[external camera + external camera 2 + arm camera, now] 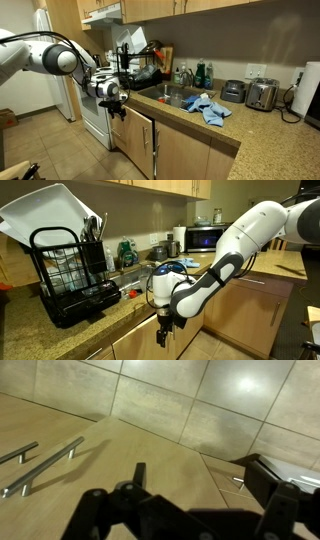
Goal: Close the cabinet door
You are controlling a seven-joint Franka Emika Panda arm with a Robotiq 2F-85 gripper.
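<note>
— While the gripper (190, 512) hangs beside the wood, what do the jaws hold?

— Nothing. In the wrist view the dark fingers (95, 510) stand wide apart, with only bare panel showing between them.

— And the cabinet door (140, 455)?

— Beside the jaws and very close. I cannot tell whether a fingertip touches it. In an exterior view the gripper (117, 103) sits at the door's (135, 128) upper part, just under the edge of the counter (255, 128). The panel looks slightly ajar, so I judge the push should go forward, square into its front face.

— Its long axis?

— Upright, running down and away from the jaws toward the floor. The slim bar handle (50, 466) follows that axis, off to one side of the jaws. With a single arm, there is no choosing which is nearer.

— Surfaces?

— Flat, smooth, light-brown wood with a matte look. The handle is a thin round bar of brushed metal. Just past it, a second bar (15, 457) probably belongs to the matching neighbour door. Farthest off, large beige floor tiles (200, 400) shine with a patch of glare.
</note>
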